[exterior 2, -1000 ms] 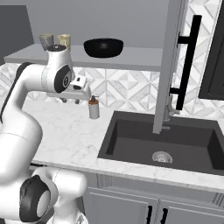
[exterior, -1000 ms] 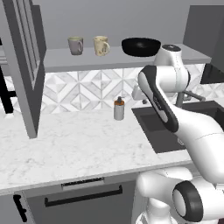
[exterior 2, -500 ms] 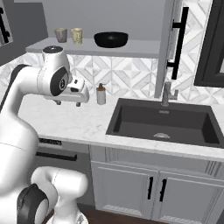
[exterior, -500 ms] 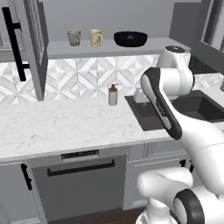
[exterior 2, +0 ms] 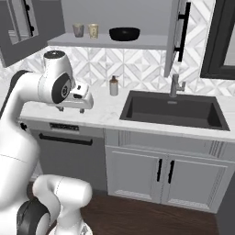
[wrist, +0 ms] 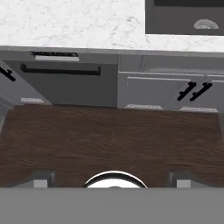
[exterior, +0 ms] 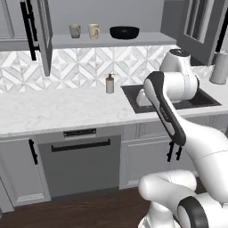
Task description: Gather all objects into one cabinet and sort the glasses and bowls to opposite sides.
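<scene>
Grey cabinet stands open above your marble desk, its shelf holding the black bowl right of the cream mug and grey mug, marks unreadable, while your pincer, tips apart, holds nothing.

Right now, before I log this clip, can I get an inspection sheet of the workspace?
Surface: white marble counter, with a dark sink set into it.
Job's things: grey mug, cream mug and black bowl stand on the cabinet shelf, mugs left, bowl apart to their right.
Clutter: soap bottle by the backsplash.
Grippers: claw open, holding nothing, aimed at the wooden floor.
Cables: nothing seen.
Surroundings: cabinet doors open; low grey cupboards shut.
</scene>
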Robot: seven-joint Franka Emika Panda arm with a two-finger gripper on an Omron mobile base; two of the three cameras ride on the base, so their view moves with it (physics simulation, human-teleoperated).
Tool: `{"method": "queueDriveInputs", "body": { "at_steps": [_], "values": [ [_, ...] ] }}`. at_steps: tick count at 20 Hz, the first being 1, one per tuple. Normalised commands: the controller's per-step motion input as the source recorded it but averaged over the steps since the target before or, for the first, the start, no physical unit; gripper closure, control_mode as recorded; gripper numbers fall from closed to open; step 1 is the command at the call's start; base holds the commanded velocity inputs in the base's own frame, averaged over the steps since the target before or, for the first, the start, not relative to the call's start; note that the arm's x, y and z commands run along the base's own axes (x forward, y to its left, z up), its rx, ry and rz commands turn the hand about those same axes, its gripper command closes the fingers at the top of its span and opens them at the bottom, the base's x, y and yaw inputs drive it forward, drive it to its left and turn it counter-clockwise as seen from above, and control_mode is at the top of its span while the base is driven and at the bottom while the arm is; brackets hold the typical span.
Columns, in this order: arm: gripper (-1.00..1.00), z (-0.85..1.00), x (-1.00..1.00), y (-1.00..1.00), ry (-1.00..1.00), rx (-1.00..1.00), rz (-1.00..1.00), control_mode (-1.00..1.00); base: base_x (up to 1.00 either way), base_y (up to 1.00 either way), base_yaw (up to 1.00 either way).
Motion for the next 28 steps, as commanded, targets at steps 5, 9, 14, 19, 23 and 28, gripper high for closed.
{"method": "queueDriveInputs", "body": {
  "at_steps": [5,9,14,19,23,28],
  "values": [
    [-1.0,0.0,0.0,0.0,0.0,0.0,0.0,1.0,-0.47,0.0,0.04],
    [-1.0,0.0,0.0,0.0,0.0,0.0,0.0,1.0,-0.34,0.0,0.07],
    [-1.0,0.0,0.0,0.0,0.0,0.0,0.0,1.0,-0.26,0.0,0.1],
    [-1.0,0.0,0.0,0.0,0.0,0.0,0.0,1.0,-0.16,0.0,0.37],
    [-1.0,0.0,0.0,0.0,0.0,0.0,0.0,1.0,-0.11,0.0,0.59],
    [-1.0,0.0,0.0,0.0,0.0,0.0,0.0,1.0,-0.05,0.0,0.69]
  ]
}}
